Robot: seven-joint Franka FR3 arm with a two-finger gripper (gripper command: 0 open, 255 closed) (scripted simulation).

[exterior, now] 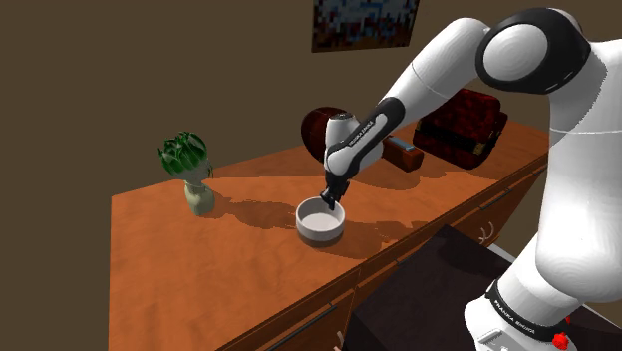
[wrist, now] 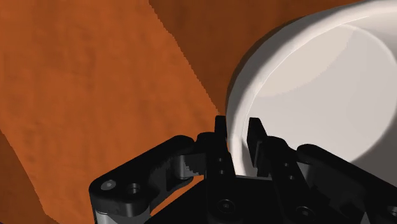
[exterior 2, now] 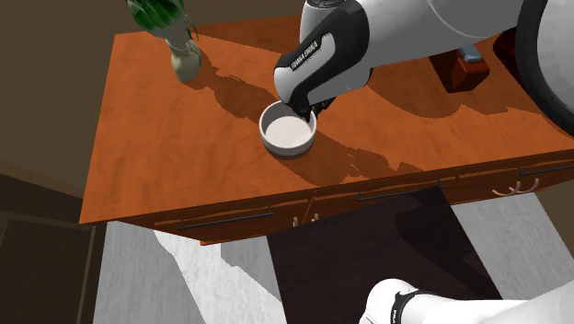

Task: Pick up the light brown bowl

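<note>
In the shoulder view a potted plant (exterior: 187, 172) stands well left of the pale, whitish bowl (exterior: 319, 231), which rests on the orange-brown counter (exterior: 219, 279). The gripper (exterior: 331, 200) straddles its rim, fingers (wrist: 257, 137) pinched on the wall. Only the lift seems left.

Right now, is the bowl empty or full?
Empty. The bowl sits upright on the counter; its pale inside shows bare, nothing in it.

A brown wall (exterior: 150, 70) backs an orange wooden counter (exterior: 150, 249) with handled drawers (exterior 2: 230, 214).
</note>
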